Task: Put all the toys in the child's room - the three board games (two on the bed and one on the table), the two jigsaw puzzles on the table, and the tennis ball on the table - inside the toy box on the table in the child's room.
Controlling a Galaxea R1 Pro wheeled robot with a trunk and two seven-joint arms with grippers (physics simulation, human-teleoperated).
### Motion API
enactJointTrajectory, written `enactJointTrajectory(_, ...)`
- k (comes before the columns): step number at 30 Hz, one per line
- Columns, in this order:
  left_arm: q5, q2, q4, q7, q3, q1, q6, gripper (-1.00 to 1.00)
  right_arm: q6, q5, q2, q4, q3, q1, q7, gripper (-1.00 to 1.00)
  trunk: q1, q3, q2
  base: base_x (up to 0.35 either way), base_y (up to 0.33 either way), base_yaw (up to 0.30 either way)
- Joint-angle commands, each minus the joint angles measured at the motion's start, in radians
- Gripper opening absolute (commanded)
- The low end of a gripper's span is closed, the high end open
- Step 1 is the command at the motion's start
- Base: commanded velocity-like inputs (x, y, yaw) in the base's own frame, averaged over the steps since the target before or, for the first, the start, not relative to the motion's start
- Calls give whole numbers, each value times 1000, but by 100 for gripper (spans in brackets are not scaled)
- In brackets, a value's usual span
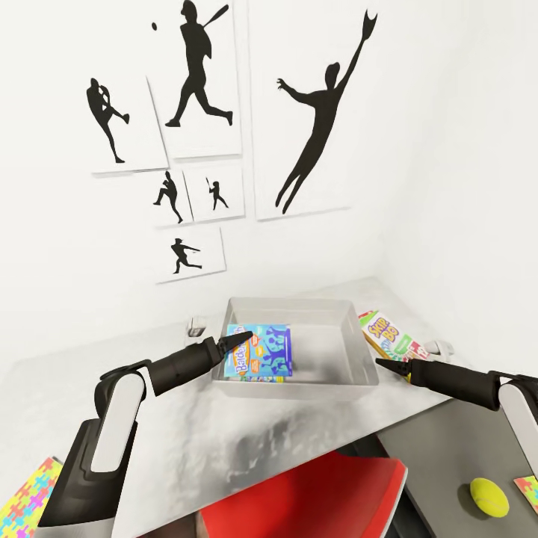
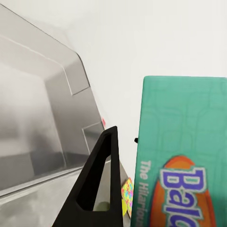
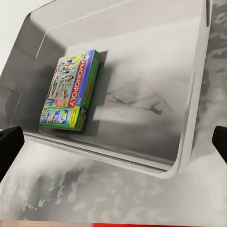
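The left tool (image 1: 237, 340) grips the blue game (image 1: 260, 351) above the tub (image 1: 357, 329); lower it flat beside the green game (image 3: 71, 90) on the tub floor, then release. The right tool (image 1: 388, 365), jaws spread and empty, hovers near the tub's corner. The yellow game (image 1: 385, 336) lies just beside the tub. The ball (image 1: 489, 497) and puzzles (image 1: 28, 497) wait on the surface.

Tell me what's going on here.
The left claw holds the blue board game over the toy box, where the green-edged board game already lies. The right claw hovers open beside the box. The yellow-orange board game, the tennis ball and two jigsaw puzzles are still out on the table.
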Motion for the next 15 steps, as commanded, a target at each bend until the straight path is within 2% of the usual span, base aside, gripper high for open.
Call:
enactJointTrajectory(1, -6, -1, 0, -8, 3, -1, 6, -100, 5, 6, 0, 0, -1, -1, 8, 100, 1, -2, -2, 0, 0, 0)
enactJointTrajectory(15, -6, -1, 0, -8, 3, -1, 6, -100, 5, 6, 0, 0, -1, -1, 8, 100, 1, -2, -2, 0, 0, 0)
